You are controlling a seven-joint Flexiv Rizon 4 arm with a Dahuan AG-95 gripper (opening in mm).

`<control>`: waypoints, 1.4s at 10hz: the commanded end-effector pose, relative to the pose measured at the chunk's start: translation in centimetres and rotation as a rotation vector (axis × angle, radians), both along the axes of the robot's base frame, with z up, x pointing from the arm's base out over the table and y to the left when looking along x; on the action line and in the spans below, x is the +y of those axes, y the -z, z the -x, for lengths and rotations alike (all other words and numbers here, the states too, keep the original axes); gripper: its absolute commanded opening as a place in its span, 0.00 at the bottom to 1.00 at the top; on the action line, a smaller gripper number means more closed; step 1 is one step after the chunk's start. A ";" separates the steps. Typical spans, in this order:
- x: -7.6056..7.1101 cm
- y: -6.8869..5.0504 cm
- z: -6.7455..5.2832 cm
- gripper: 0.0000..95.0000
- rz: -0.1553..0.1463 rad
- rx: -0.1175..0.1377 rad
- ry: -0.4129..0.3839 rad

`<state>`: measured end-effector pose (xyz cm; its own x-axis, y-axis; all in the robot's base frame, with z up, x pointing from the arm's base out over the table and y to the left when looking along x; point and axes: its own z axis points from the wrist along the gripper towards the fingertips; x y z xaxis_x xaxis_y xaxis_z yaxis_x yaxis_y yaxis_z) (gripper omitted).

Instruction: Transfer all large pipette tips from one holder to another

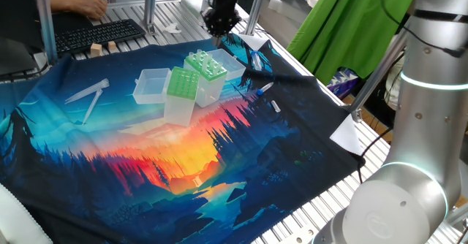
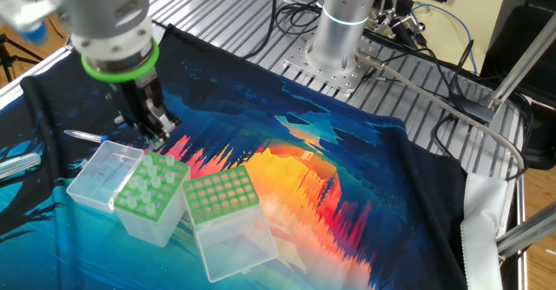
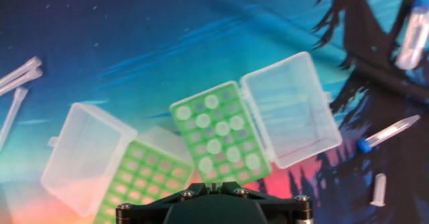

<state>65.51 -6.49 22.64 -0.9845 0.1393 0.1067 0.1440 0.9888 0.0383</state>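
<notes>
fingers of the gripper (image 2: pixel 156 132) are pressed together on nothing visible, hanging just above the plain light-green holder (image 3: pixel 221 133). going left to right in the hand view: loose clear tips (image 3: pixel 17 83) lie on the cloth, then the dotted-grid holder (image 3: pixel 137 177) with no large tips showing, then the plain holder where the large pipette tips (image 3: pixel 213 146) stand upright, long axis vertical, wide ends up. transfer looks barely begun; the whole lot remains.
</notes>
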 end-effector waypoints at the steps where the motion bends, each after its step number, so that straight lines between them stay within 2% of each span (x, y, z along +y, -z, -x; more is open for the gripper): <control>1: 2.7 0.5 0.1 0.00 0.017 -0.011 -0.024; 3: 4.6 1.5 -0.4 0.00 0.016 -0.019 -0.069; 4: 5.0 2.0 -0.6 0.00 0.013 -0.035 -0.086; 8: 5.5 2.5 -0.7 0.00 0.007 -0.041 -0.193; 9: 5.5 2.6 -0.6 0.00 0.008 -0.043 -0.198; 10: 5.6 2.6 -0.5 0.00 0.016 -0.049 -0.220; 11: 5.7 2.6 -0.5 0.00 0.008 -0.050 -0.260; 14: 5.9 2.6 -0.3 0.00 0.008 -0.047 -0.266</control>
<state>65.71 -0.40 20.03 -0.9905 -0.1246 0.0586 -0.1229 0.9919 0.0311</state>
